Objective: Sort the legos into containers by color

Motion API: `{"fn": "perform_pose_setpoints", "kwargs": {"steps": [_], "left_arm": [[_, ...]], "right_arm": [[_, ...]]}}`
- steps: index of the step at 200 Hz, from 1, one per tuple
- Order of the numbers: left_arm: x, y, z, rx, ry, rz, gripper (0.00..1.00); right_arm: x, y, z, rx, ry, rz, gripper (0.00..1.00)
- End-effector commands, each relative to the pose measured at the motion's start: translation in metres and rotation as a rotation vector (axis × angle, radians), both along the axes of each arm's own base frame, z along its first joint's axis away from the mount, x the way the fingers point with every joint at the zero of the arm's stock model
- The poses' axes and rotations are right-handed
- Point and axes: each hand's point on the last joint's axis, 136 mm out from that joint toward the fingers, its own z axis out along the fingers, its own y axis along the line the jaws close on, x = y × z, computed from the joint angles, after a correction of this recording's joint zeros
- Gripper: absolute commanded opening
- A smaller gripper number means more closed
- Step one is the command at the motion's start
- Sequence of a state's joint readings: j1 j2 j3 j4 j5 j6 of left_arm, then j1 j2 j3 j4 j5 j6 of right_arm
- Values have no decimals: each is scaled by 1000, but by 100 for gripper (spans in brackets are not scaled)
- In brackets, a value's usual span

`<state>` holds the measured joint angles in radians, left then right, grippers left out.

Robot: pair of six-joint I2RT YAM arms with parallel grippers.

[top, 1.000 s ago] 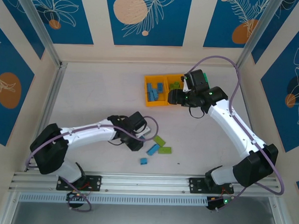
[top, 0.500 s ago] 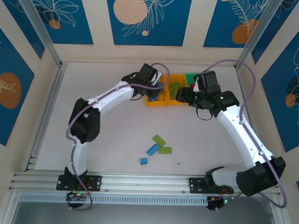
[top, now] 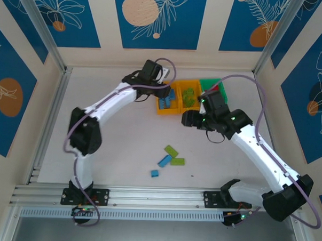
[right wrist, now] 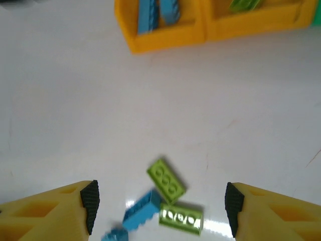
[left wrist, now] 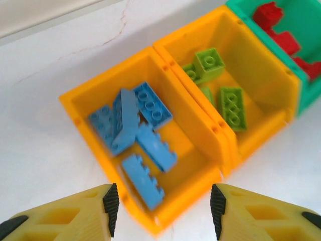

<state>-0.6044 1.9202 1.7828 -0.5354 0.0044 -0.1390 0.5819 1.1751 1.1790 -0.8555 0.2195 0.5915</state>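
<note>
**A:** Big swing on the left! That arm has left the loose bricks and now stretches out to the bins, while the right arm has pulled back from the bins toward the loose group.

**B:** The left gripper (left wrist: 163, 206) has its jaws parted, nothing between them. Just ahead of and below its fingertips sits the left orange bin (left wrist: 106, 74), with the blue bricks (left wrist: 135, 120) heaped inside.

**A:** Further to that gripper's right, joined on, the middle orange bin (left wrist: 256, 55) holds the lime bricks (left wrist: 231, 106). Beyond it, the green bin (left wrist: 307, 98) carries the red bricks (left wrist: 281, 37).

**B:** Now the right gripper (right wrist: 160, 208): jaws wide, empty, hanging above the table (right wrist: 75, 100).

**A:** Below it, between its two fingers from the wrist view, lies the loose group: a small blue piece (right wrist: 114, 235) nearest the left finger, then a blue brick (right wrist: 143, 213), an angled lime brick (right wrist: 167, 181) just ahead, and a second lime brick (right wrist: 180, 219) touching the blue one.

**B:** All four loose bricks lie where they were a second ago. The bins are well ahead of the right gripper.
</note>
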Motion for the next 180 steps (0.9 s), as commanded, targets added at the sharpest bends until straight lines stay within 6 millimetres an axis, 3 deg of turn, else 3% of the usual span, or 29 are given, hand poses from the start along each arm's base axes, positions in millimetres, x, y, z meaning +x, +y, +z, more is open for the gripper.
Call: {"fn": "perform_pose_setpoints", "kwargs": {"steps": [1, 20, 41, 70, 98, 115, 132, 180], "left_arm": [[-45, 13, 85, -131, -165, -84, 52], [-91, 36, 100, -118, -228, -158, 52], [-140, 59, 98, -63, -281, -273, 54], [-206, 82, 73, 19, -309, -483, 60], [-271, 94, 41, 33, -267, -733, 75], [-288, 101, 28, 29, -222, -756, 89], [-293, 106, 20, 31, -193, -742, 94], [-288, 105, 10, 36, -171, -715, 98]], "right_arm": [[-24, 4, -29, -104, 65, 38, 70], [-37, 22, -54, -129, 125, 106, 70], [-48, 46, -81, -140, 201, 201, 70], [-49, 61, -116, -239, 289, 260, 70], [-43, 70, -142, -308, 325, 310, 73], [-40, 73, -158, -365, 343, 335, 73], [-34, 75, -170, -407, 347, 342, 72], [-29, 75, -200, -448, 400, 331, 64]]}}
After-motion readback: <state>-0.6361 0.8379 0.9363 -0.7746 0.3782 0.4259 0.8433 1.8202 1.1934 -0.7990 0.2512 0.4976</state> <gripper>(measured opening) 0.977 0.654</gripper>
